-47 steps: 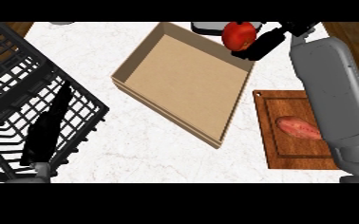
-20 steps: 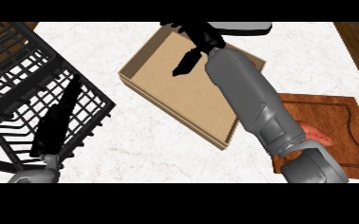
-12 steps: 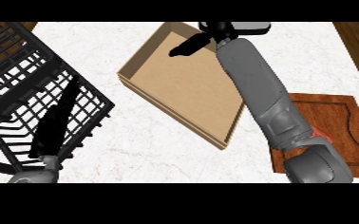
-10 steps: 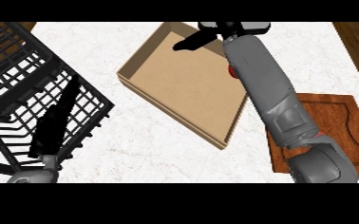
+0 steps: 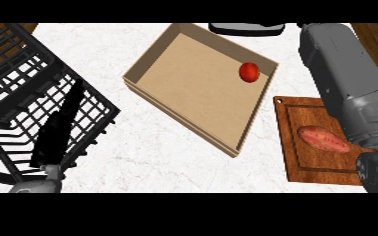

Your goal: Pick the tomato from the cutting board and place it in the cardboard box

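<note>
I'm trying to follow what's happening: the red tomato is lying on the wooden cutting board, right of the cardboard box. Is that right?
Not quite. The head view shows the tomato lying inside the cardboard box, near its far right corner, not on the cutting board. The board does sit to the right of the box.

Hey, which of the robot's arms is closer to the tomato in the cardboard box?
Right. The right forearm runs just right of the tomato, outside the cardboard box; its hand doesn't show. The left hand rests far to the left, over the black rack.
</note>
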Controlling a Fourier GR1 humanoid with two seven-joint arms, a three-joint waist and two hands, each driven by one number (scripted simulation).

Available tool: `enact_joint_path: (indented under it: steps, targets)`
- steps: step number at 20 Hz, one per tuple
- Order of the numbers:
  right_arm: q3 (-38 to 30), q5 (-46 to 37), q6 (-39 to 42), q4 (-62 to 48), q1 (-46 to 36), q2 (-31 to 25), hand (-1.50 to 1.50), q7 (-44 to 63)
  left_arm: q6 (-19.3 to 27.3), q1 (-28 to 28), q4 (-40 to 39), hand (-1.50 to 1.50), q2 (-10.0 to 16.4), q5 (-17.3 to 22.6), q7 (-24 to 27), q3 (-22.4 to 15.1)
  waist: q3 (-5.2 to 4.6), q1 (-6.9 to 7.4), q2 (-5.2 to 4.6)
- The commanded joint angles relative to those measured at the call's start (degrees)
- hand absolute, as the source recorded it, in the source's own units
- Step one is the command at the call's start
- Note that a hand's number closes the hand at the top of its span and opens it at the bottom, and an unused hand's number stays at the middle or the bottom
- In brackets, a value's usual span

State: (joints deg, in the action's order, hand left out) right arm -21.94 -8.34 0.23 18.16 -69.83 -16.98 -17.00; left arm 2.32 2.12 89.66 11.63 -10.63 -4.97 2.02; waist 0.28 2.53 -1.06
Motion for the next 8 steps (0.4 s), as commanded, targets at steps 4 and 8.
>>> enact_joint_path:
  steps: [4, 8]
  targets:
    - [-3.8, 2.8, 11.3, -3.7, 3.7, -12.9, -1.5, -4.1, -0.1, -2.8, 0.5, 0.0, -1.6, -0.2, 0.7, -1.4, -0.16, 0.48, -0.24]
    - [-3.6, 2.1, 17.4, -5.3, 4.2, -18.2, -1.5, -6.5, -0.2, 1.5, -1.4, 0.0, -1.3, -0.5, -0.5, -0.9, -0.07, 1.42, -1.21]
